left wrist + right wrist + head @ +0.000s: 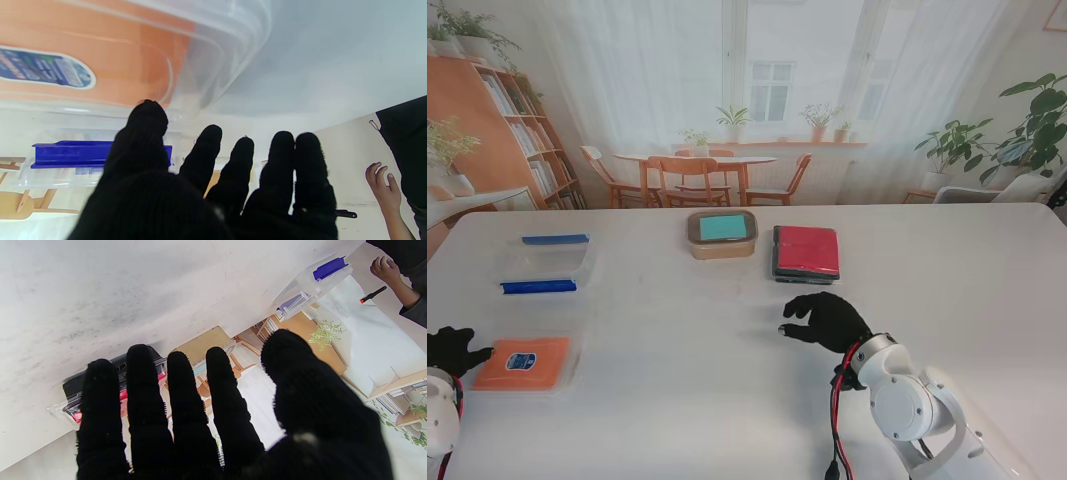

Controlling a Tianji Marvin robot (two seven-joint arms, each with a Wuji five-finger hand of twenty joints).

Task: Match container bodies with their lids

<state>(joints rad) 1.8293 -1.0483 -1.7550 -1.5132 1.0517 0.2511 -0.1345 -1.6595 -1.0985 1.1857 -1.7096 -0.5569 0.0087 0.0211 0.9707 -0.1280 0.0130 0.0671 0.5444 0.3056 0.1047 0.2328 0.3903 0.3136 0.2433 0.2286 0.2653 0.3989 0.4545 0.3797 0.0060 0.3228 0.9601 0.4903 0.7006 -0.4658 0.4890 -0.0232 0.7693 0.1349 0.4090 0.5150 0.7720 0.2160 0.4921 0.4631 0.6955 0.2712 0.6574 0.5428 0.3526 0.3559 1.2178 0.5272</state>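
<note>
An orange-lidded clear container (524,362) lies at the near left, seen close up in the left wrist view (100,60). My left hand (454,349) rests just beside its left edge, fingers spread (213,180), holding nothing. Farther back on the left stands a clear container with blue clips (542,265) (96,154) (313,280). A tan container with a teal lid (723,233) and a black container with a red lid (806,252) (116,386) sit at mid table. My right hand (829,320) hovers nearer to me than the red-lidded one, fingers spread (186,406), empty.
White table top (677,400) with bare surface between the containers. A person's hand (383,186) and a black marker with a red tip (373,295) show in the wrist views, off the table's left side.
</note>
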